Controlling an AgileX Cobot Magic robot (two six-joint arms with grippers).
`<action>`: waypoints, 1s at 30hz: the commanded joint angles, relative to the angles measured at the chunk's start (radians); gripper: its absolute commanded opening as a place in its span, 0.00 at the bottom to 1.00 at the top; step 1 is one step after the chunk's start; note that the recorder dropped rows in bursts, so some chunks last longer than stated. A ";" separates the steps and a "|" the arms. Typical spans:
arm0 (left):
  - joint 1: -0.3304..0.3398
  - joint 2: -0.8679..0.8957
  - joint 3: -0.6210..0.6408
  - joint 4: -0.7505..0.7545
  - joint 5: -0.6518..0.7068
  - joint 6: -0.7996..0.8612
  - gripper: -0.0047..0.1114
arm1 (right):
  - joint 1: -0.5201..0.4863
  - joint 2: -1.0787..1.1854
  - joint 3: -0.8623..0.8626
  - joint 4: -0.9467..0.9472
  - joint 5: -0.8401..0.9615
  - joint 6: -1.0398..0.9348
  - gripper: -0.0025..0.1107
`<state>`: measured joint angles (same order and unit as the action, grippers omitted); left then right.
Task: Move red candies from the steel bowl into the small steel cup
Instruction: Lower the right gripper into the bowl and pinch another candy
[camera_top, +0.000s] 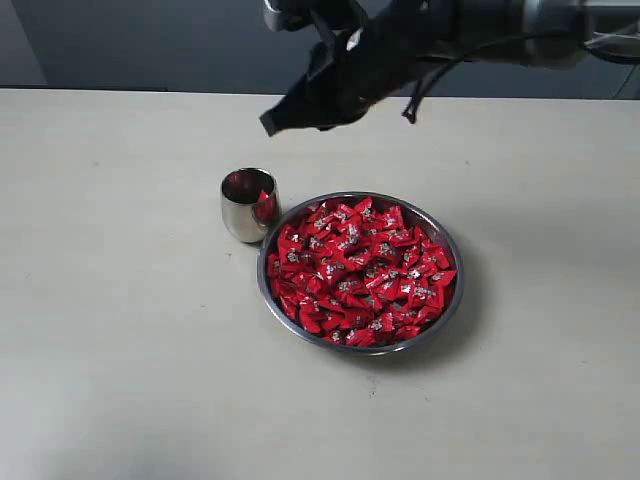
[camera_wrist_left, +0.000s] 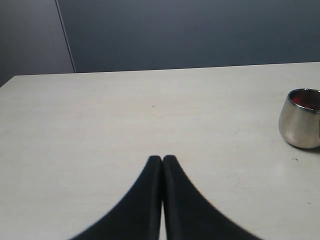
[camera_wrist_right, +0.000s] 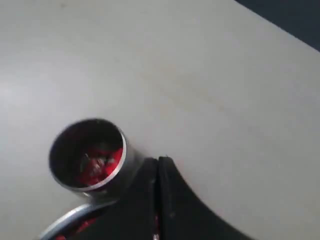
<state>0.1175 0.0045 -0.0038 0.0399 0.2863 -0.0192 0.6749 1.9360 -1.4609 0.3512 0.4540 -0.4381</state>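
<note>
The steel bowl (camera_top: 461, 285) sits at the middle of the table, heaped with red candies (camera_top: 360, 272). The small steel cup (camera_top: 240, 215) stands upright against the bowl's left rim. Red candies (camera_wrist_right: 100, 162) lie inside the cup (camera_wrist_right: 65, 145). My right gripper (camera_top: 268, 122) hangs in the air above and just behind the cup, its fingers pressed together. In the right wrist view, the right gripper (camera_wrist_right: 158, 160) is shut beside the cup, over the bowl's rim (camera_wrist_right: 65, 222). My left gripper (camera_wrist_left: 162, 158) is shut and empty over bare table, with the cup (camera_wrist_left: 301, 122) off to one side.
The pale table (camera_top: 110, 330) stretches wide to the left, right and front of the bowl. A dark wall (camera_top: 120, 40) runs behind the table's far edge. The right arm (camera_top: 500, 30) reaches in from the upper right.
</note>
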 joint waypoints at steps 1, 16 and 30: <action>0.001 -0.004 0.004 -0.001 -0.002 -0.001 0.04 | -0.065 -0.123 0.191 0.001 -0.099 0.003 0.02; 0.001 -0.004 0.004 -0.001 -0.002 -0.001 0.04 | -0.127 -0.176 0.353 0.013 0.012 -0.023 0.02; 0.001 -0.004 0.004 -0.001 -0.002 -0.001 0.04 | -0.125 -0.090 0.250 0.050 0.097 -0.096 0.02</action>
<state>0.1175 0.0045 -0.0038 0.0399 0.2863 -0.0192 0.5524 1.8217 -1.1698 0.3904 0.5095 -0.5265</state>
